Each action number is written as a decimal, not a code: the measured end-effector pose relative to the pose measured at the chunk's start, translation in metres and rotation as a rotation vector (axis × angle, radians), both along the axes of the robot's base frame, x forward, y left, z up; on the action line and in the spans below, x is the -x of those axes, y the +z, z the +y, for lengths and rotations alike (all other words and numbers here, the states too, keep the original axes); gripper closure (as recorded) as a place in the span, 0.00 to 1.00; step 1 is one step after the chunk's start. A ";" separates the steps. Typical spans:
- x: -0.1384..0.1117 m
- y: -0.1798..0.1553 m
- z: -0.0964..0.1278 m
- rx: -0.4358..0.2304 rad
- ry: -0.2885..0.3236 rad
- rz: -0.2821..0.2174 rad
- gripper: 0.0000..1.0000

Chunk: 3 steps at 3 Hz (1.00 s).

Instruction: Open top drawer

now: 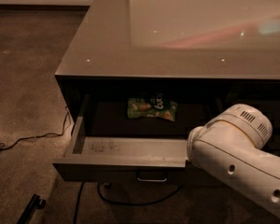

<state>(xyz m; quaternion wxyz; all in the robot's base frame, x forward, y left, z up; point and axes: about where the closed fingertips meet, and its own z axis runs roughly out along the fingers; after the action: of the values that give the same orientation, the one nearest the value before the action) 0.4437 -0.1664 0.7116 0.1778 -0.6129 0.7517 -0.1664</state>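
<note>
The top drawer (116, 169) of the dark cabinet stands pulled out toward me. Its grey scuffed inner floor (126, 146) shows, and its small loop handle (151, 177) sits mid-front. A green snack bag (151, 108) lies at the back of the drawer, under the countertop. My white arm (233, 157) reaches in from the lower right and covers the drawer's right end. The gripper is hidden behind the arm, somewhere near the drawer's right front.
A glossy grey countertop (177, 31) overhangs the drawer. Thin cables (28, 141) run across the carpet at the left, and a black cable (130, 202) loops under the drawer. A black bar (32, 206) lies at the bottom left.
</note>
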 end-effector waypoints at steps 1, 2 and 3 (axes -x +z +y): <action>-0.014 -0.007 0.001 -0.006 -0.002 -0.027 1.00; -0.023 -0.012 0.003 -0.016 0.001 -0.016 1.00; -0.035 -0.021 0.005 -0.025 0.005 0.014 1.00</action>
<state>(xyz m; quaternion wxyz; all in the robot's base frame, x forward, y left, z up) 0.4782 -0.1614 0.6903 0.1806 -0.6135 0.7535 -0.1525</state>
